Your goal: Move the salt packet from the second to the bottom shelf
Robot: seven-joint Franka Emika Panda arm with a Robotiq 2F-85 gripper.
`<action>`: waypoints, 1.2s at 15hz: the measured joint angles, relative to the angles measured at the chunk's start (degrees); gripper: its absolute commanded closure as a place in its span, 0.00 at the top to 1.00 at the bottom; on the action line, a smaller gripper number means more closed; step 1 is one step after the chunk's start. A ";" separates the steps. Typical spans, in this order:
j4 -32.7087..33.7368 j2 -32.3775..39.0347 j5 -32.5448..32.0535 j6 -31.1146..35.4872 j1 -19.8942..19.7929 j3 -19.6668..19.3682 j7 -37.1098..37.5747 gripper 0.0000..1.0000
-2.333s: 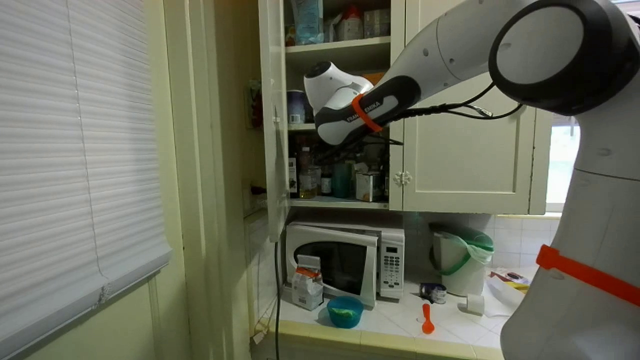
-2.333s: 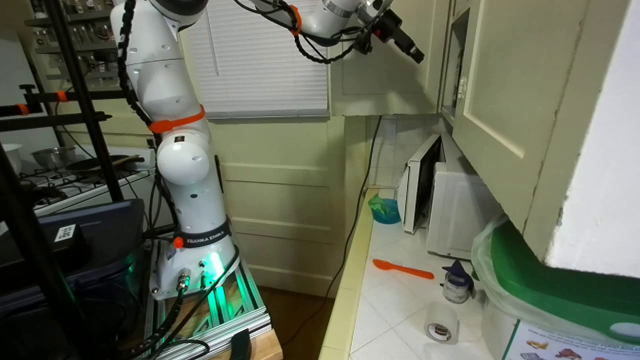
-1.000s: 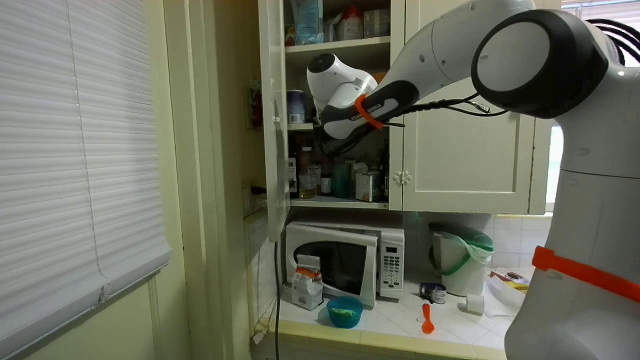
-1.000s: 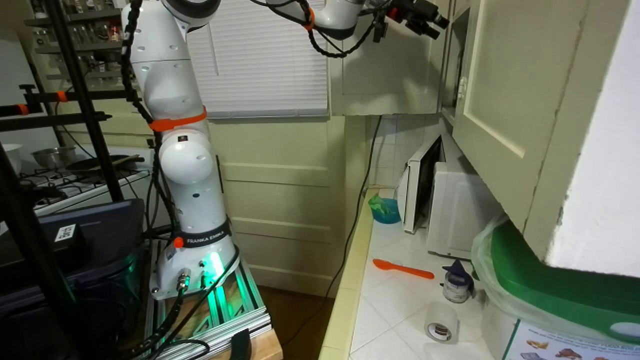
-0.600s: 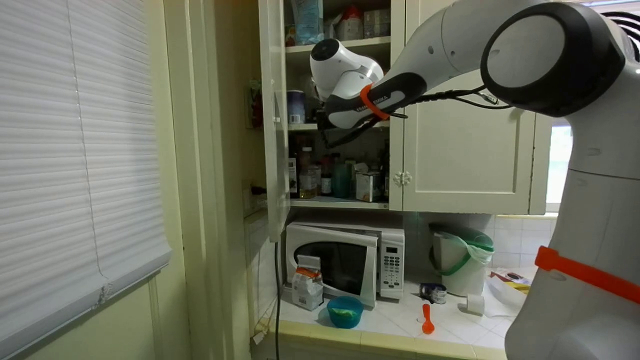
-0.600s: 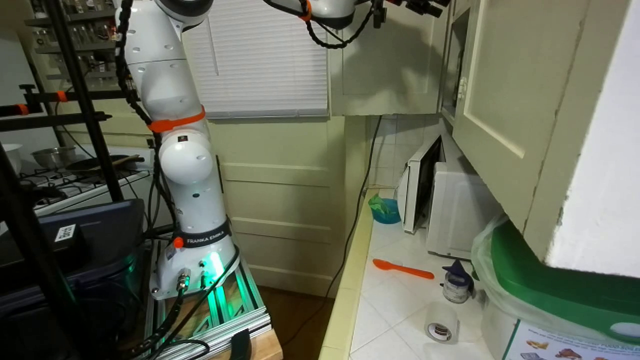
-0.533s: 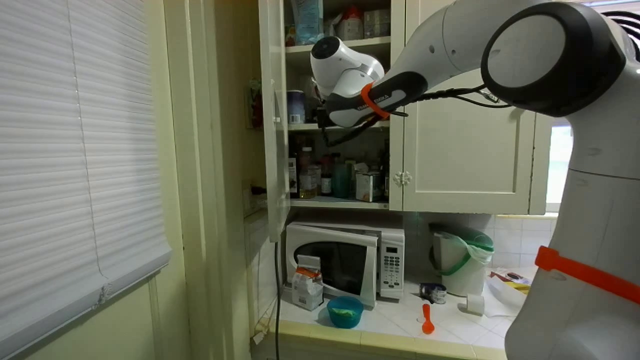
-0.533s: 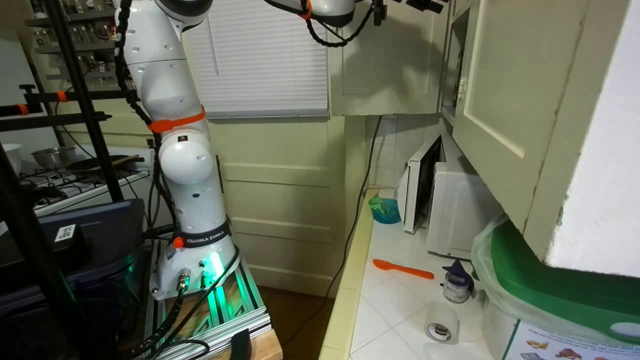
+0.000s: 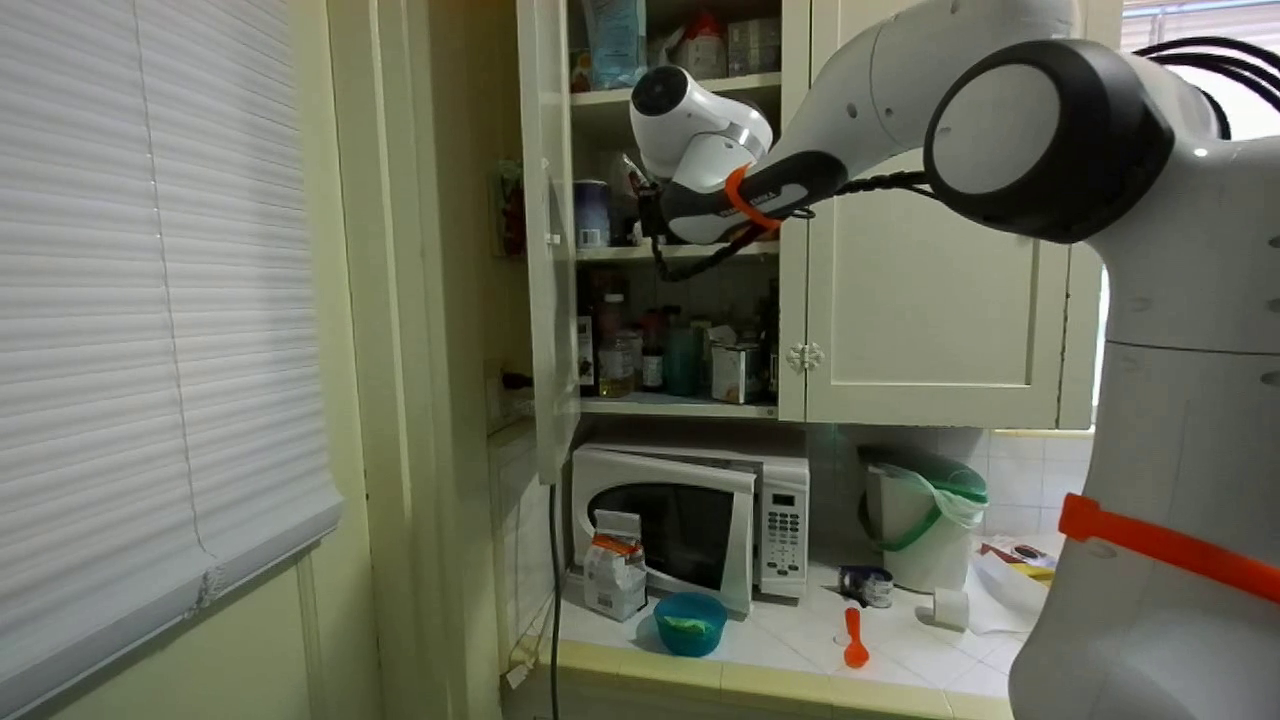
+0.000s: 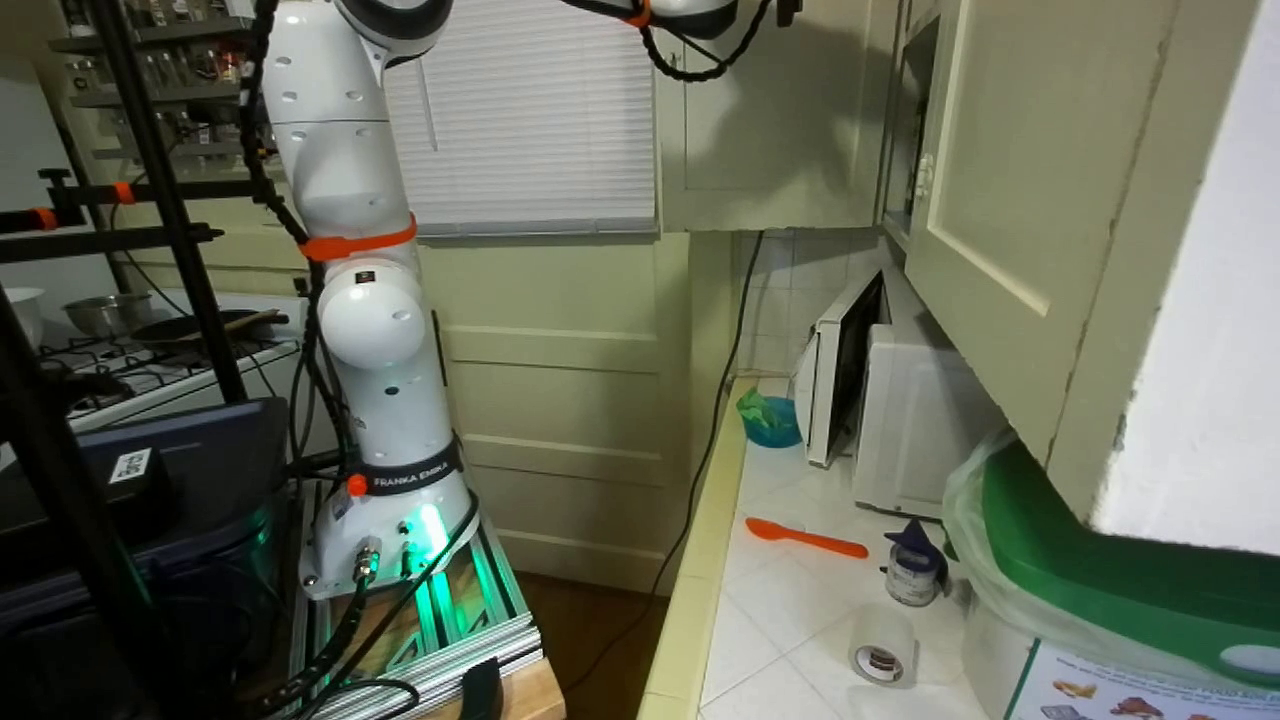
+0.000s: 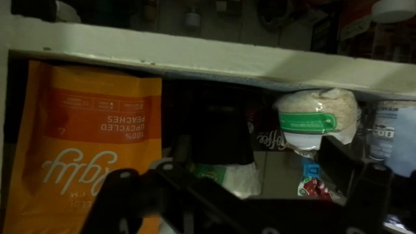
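Your smooth white arm (image 9: 880, 100) has risen level with the cream-painted second shelf (image 11: 195, 53), jaws spread and empty, so you can probably shift sideways to straddle the lumpy, green-labelled clear plastic packet (image 11: 313, 121), seemingly the salt, resting there near the front edge.
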 measured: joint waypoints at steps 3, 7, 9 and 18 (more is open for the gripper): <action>0.65 0.77 0.00 0.02 0.00 -0.05 -0.01 1.00; 0.72 0.70 -0.02 0.02 0.00 0.01 -0.03 1.00; 1.10 1.06 -0.02 0.02 0.00 -0.03 -0.32 1.00; 7.98 7.68 4.12 6.26 -0.75 -0.82 -7.90 1.00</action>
